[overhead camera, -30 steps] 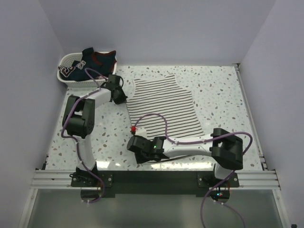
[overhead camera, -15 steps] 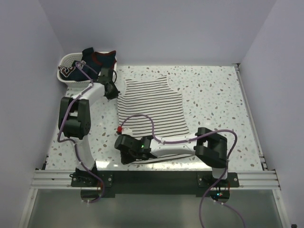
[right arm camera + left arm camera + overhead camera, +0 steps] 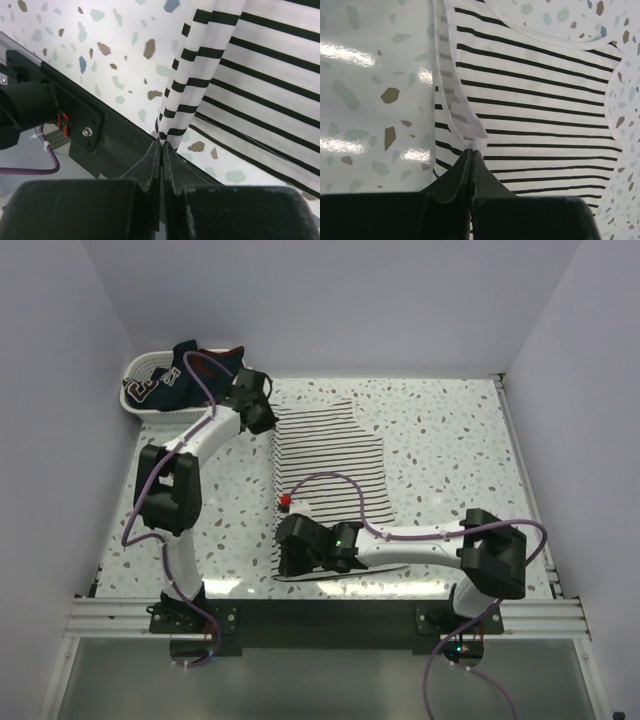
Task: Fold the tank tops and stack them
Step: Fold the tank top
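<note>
Striped tank top (image 3: 330, 445) lengthwise, neckline far

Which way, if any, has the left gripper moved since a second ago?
Yes: the left gripper, pinching the white dark-striped cloth tank top, moved toward the far wall, nearly level with the white slatted basket.

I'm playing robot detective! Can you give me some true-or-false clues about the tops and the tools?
1. The left tool is pinching the white edge of the striped top. True.
2. The right tool is open and holds nothing. False: it is shut on the striped top's edge.
3. A dark blue top lies in the white basket. True.
4. The basket stands at the far right corner of the table. False: it is at the far left corner.
</note>
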Robot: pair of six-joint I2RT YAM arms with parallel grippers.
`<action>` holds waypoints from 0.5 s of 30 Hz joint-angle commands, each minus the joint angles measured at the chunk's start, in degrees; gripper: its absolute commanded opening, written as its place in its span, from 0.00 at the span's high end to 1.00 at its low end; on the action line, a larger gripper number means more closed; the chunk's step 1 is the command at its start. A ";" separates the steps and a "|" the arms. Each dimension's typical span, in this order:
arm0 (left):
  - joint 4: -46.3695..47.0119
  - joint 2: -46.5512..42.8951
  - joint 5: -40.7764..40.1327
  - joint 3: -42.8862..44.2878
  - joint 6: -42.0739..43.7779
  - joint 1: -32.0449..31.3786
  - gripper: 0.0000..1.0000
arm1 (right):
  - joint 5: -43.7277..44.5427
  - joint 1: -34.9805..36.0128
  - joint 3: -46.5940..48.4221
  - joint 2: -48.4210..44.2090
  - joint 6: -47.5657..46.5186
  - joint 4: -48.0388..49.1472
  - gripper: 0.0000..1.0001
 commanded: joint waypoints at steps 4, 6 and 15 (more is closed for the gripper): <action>2.82 3.63 -1.00 5.51 -2.66 -4.20 1.00 | 1.03 -0.45 -7.24 -7.25 3.33 0.67 1.00; 2.73 4.77 -1.26 6.57 -2.93 -5.43 1.00 | 1.99 -0.63 -9.61 -8.57 3.77 0.67 1.00; 2.99 8.20 -1.35 8.24 -3.81 -8.07 1.00 | 3.76 -2.03 -15.95 -13.06 5.53 0.58 1.00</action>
